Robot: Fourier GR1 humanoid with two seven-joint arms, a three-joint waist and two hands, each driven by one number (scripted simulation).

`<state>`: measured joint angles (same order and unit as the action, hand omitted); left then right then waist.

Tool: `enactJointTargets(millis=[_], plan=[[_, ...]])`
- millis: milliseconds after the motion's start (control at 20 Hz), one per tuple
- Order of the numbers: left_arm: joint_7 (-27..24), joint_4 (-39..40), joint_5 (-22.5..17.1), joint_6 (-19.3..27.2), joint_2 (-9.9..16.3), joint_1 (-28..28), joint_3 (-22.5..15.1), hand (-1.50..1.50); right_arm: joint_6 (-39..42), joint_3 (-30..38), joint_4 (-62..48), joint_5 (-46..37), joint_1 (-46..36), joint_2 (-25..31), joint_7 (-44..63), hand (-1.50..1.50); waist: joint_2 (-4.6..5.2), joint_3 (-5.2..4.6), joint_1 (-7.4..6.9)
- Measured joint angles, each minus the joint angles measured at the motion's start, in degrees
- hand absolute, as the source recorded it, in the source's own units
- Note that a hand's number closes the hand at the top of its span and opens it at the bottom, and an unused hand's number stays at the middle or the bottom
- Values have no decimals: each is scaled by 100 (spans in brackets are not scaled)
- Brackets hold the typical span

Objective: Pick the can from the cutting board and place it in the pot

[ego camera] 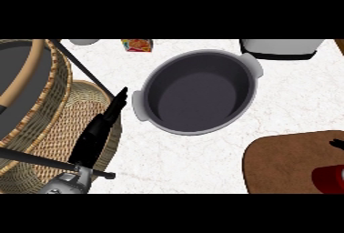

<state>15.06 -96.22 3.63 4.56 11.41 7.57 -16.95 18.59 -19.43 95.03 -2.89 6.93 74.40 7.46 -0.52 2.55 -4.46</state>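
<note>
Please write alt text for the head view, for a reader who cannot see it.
A red can lies on a brown cutting board at the lower right edge, with the right hand barely showing beside it. A dark pot sits mid-counter. The left hand rests open over a wicker basket.

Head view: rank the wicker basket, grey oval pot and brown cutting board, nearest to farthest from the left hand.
1. Wicker basket, directly under the left hand, far left.
2. Grey oval pot, centre.
3. Brown cutting board, lower right.
</note>
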Motion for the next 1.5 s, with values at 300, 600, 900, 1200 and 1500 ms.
enactJointTargets(millis=[300, 600, 900, 1200, 1500], plan=[[32, -21, 102, -11, -88, -48, 104, 0, -44, -266, 17, -291, -144, -331, 371, -150, 1, 3, 22], [50, -49, 160, -30, -176, -104, 217, 0, -66, -447, -128, -513, -296, -650, 509, -150, 4, 11, 52], [94, -66, 255, -39, -268, -118, 303, 0, 36, -674, -243, -798, -534, -895, 487, 150, 9, -5, 45], [120, -96, 325, -40, -350, -189, 425, 0, 53, -780, -405, -1066, -811, -1109, 289, 150, -1, 1, 100], [170, -17, 412, -100, -467, -20, 399, 0, -195, -762, -373, -1065, -1219, -1917, 1262, 150, 34, -48, -93]])
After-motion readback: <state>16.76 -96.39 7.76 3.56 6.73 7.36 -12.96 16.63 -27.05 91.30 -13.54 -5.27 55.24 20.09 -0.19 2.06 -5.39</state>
